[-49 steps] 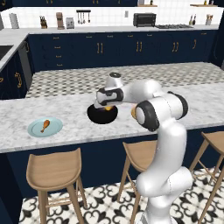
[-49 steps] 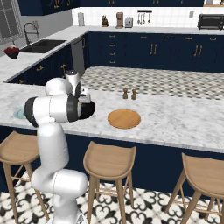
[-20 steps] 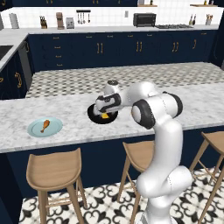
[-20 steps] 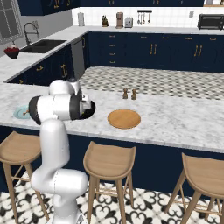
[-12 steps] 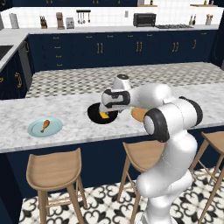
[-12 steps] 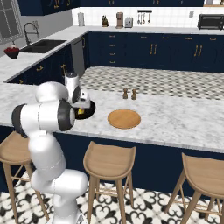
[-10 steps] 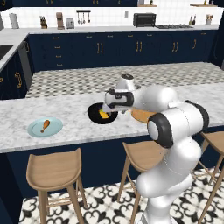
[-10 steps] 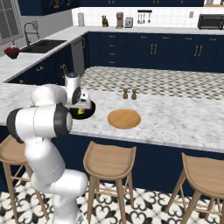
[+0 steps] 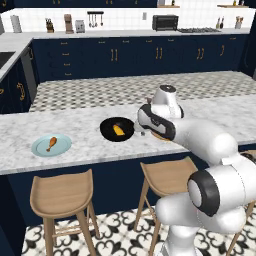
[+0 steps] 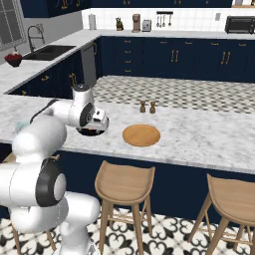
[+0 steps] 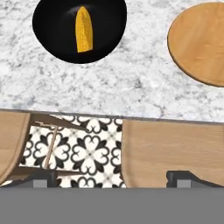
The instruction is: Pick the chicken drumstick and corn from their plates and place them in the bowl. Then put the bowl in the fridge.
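The yellow corn (image 9: 118, 130) (image 11: 84, 34) lies inside the glossy black bowl (image 9: 107, 131) (image 11: 52, 30) on the marble counter. To the bowl's left, the chicken drumstick (image 9: 51, 143) rests on the pale-blue plate (image 9: 40, 148). The wooden plate (image 10: 141, 135) (image 11: 199, 43) sits bare to the bowl's right. My gripper (image 9: 143, 129) (image 10: 95, 128) (image 11: 113, 179) hangs open and empty between the bowl and the wooden plate, over the counter's front edge. Its fingertips (image 11: 186, 177) stand wide apart. The fridge is out of view.
Salt and pepper shakers (image 10: 147, 106) stand behind the wooden plate. Wooden stools (image 9: 62, 189) (image 11: 170, 153) line the counter's near side. A sink (image 10: 50, 50) and a dark bowl of red fruit (image 10: 14, 59) sit on the far left counter. Navy cabinets run along the back.
My hand has risen off the bowl and swung back to the right, toward the counter's front edge. The corn stays in the bowl. The drumstick and plates have not moved.
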